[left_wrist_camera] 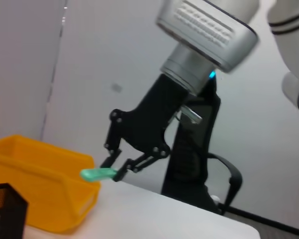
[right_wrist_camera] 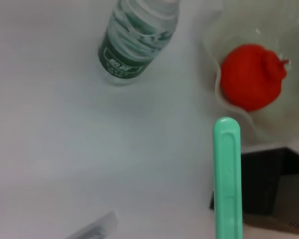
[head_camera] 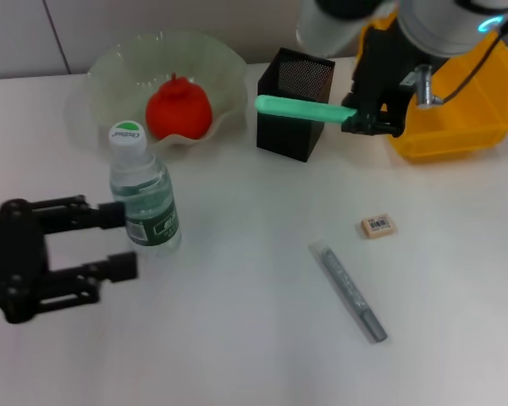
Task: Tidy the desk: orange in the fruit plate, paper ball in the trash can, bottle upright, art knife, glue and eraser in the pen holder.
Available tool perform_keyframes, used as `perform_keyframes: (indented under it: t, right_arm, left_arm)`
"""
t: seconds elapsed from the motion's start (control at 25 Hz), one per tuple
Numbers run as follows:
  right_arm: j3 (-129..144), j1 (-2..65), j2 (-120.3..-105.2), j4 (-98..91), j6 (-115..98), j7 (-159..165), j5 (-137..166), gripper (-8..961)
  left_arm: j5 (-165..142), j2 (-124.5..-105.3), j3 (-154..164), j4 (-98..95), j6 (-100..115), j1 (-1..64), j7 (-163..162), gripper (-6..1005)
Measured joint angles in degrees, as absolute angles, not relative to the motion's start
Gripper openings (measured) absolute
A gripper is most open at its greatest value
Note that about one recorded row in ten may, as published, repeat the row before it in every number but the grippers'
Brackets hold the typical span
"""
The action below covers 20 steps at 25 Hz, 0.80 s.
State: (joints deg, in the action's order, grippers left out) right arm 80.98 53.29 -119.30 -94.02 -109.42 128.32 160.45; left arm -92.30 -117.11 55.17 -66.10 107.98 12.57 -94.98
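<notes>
Right gripper (head_camera: 366, 118) is pinching the green art knife (head_camera: 305, 107) by one end, blade body held level over the pen holder (head_camera: 294, 103); we read that as lining up to tip it in; left gripper (head_camera: 110, 241) sits part open beside the bottle (head_camera: 144, 203), not touching it, bottle already upright; orange (head_camera: 179, 108) is in the fruit plate (head_camera: 118, 72); eraser (head_camera: 378, 225) and grey glue stick (head_camera: 350, 291) lie flat on the white desk (head_camera: 237, 338), well apart from the holder; trash can (head_camera: 457, 127) sits behind the right arm; no paper ball visible; plain light wall and a black office chair (left_wrist_camera: 209, 164) behind.
</notes>
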Motion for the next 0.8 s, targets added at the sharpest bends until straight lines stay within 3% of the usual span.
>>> perform_keyframes:
  t: [0.28,0.6,0.8]
  right_arm:
    - [85.75,46.46,-119.35,-105.28,-107.66,121.17,160.62,218]
    - [88.86,36.69,-119.19,-117.97,-106.52,114.16,158.13,222]
    - [91.32,35.47,-119.12,-117.98,-104.3,110.89,159.37,224]
  left_arm:
    - [-92.28,-114.91,47.8,-64.38,110.5,13.22,-98.03,523]
    - [-92.28,-108.67,44.85,-51.52,112.84,17.73,-98.67,519]
    - [-94.95,-106.72,43.63,-48.67,112.88,21.42,-100.19,516]
